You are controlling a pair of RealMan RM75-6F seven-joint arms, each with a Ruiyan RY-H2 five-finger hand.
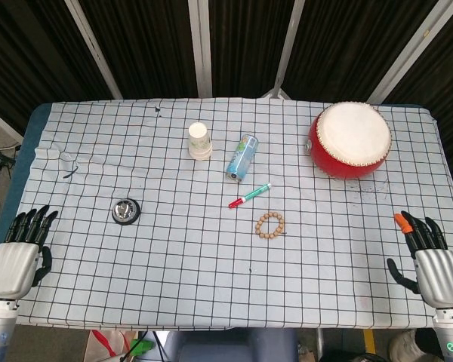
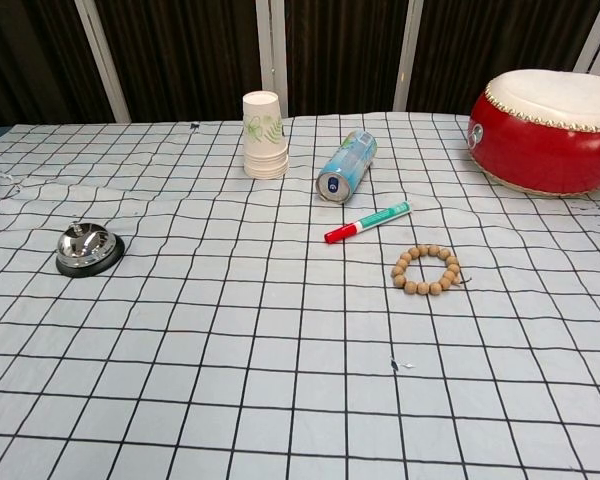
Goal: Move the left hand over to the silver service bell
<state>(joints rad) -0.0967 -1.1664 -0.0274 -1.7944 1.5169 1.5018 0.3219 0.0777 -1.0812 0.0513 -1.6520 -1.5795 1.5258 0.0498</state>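
Note:
The silver service bell [image 1: 125,210] on its black base sits on the left part of the checked cloth; the chest view shows the bell [image 2: 88,248] at mid-left. My left hand [image 1: 16,255] lies flat at the table's front left corner, fingers stretched forward and holding nothing, well to the front left of the bell. At the front right corner my right hand [image 1: 430,259] lies the same way, fingers spread and empty. Neither hand appears in the chest view.
A stack of paper cups [image 1: 200,141], a lying can [image 1: 242,157], a red-capped green marker [image 1: 249,195] and a bead bracelet [image 1: 270,225] occupy the middle. A red drum [image 1: 350,139] stands at the back right. The cloth is wrinkled at its left edge [image 1: 60,160].

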